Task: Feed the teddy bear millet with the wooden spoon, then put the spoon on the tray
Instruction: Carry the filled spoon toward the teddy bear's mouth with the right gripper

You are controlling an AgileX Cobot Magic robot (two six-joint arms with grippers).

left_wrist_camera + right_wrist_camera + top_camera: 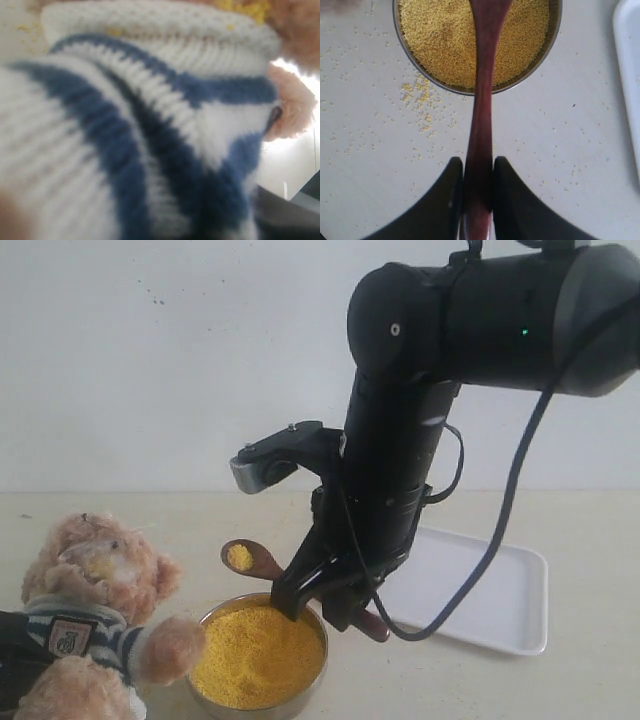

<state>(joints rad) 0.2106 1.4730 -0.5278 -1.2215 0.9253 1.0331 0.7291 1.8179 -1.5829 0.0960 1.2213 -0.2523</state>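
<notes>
The teddy bear [95, 625] sits at the lower left in its striped shirt [150, 125], with yellow grains stuck to its muzzle. Beside its paw stands the round metal bowl [315, 680] full of millet [258, 655]. My right gripper [322, 602] hangs beside the bowl, shut on the handle of the wooden spoon [245, 558]. The spoon's bowl points toward the bear and carries a small heap of millet. In the right wrist view the fingertips [454, 172] pinch the spoon [482, 100] above the table beside the bowl. A dark shape against the bear at the exterior view's left edge may be my left gripper; its jaws are hidden.
The white tray [490, 600] lies to the right behind the right arm, its edge also showing in the right wrist view [630, 75]. Spilled millet grains [420, 95] are scattered on the beige table [580, 680] beside the bowl. A black cable loops from the arm over the tray.
</notes>
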